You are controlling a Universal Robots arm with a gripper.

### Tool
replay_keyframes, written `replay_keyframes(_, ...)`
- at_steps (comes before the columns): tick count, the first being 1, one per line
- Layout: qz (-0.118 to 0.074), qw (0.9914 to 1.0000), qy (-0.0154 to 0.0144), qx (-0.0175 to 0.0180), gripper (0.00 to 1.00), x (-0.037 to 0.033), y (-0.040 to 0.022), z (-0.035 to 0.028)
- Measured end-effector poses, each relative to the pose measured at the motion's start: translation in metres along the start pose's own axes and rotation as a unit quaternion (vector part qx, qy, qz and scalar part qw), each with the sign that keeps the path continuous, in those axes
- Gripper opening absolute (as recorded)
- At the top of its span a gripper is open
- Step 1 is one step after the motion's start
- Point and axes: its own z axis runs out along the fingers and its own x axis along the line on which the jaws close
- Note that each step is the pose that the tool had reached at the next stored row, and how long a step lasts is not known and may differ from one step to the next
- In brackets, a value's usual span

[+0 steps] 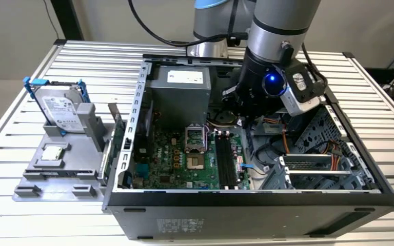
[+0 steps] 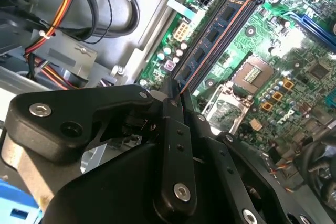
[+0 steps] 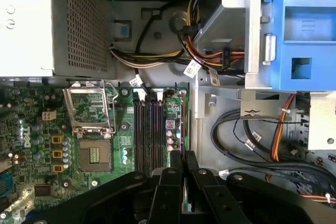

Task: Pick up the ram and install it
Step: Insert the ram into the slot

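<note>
Fingers (image 3: 169, 192) of matte black metal, flat and narrow, are pinched nearly together on the ram (image 3: 182, 124), a thin blue board held on edge in the air beside the slot row. In the second wrist view the gripper (image 2: 177, 90) clamps the ram (image 2: 215, 32), whose black chips run away from the tips along the glossy motherboard (image 2: 294, 77). A white label on the grey power supply (image 1: 180, 87) beyond the gripper (image 1: 241, 120) is too small to read.
</note>
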Motion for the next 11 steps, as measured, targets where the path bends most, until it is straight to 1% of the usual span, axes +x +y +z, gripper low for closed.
replay_keyframes(8, 0.0, 1.0, 0.0, -0.0001, 0.0, 0.0006, -0.0007, 0.0145)
replay_keyframes(11, 0.001, 1.0, 0.0, 0.0003, 0.0, 0.0028, -0.0008, 0.0198)
